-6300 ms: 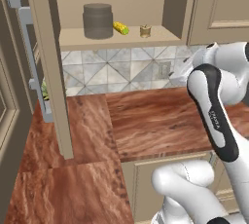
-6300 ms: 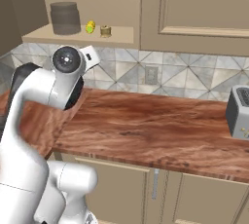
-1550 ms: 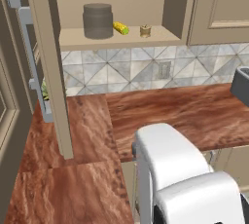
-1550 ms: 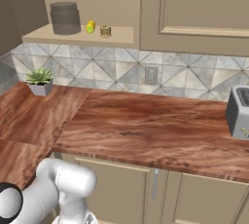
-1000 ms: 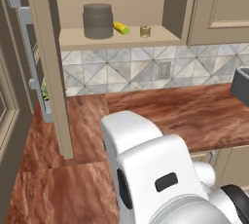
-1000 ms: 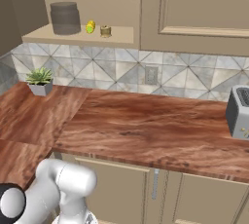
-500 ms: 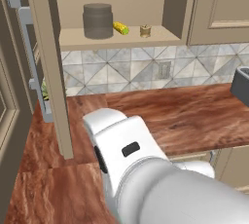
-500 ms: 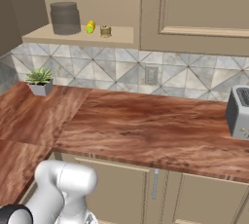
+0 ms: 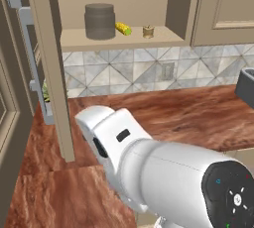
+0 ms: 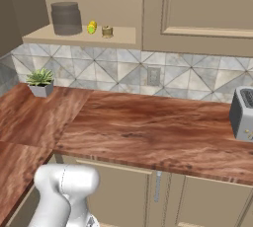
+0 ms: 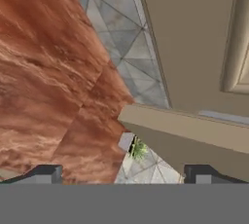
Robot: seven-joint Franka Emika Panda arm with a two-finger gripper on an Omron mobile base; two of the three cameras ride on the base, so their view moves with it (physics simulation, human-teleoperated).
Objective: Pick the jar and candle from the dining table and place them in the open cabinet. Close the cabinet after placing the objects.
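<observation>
The dark smoky jar (image 9: 99,21) (image 10: 65,18) stands on the tan shelf of the open cabinet (image 9: 163,38). The tiny tan candle (image 9: 148,31) (image 10: 107,31) sits on the same shelf, to its right. The cabinet's door (image 9: 49,73) stands open, edge-on, with its grey bar handle (image 9: 31,58) to the left. My arm fills the foreground of the left base view, low over the reddish-brown table top (image 9: 198,118) (image 10: 148,122). In the hand view my gripper (image 11: 124,177) is open and holds nothing. It faces the wood top (image 11: 44,72) and the door's edge (image 11: 185,125).
An elongated yellow-green object (image 9: 123,28) (image 10: 92,27) lies between jar and candle. A small potted plant (image 10: 40,82) (image 11: 137,148) stands by the tiled backsplash behind the open door. A grey toaster (image 10: 243,107) (image 9: 245,85) sits at the right. Closed cabinet doors (image 10: 197,9) hang above.
My arm has swung left and forward across the left base view, toward the open door. The jar, the candle and the door have not moved.
</observation>
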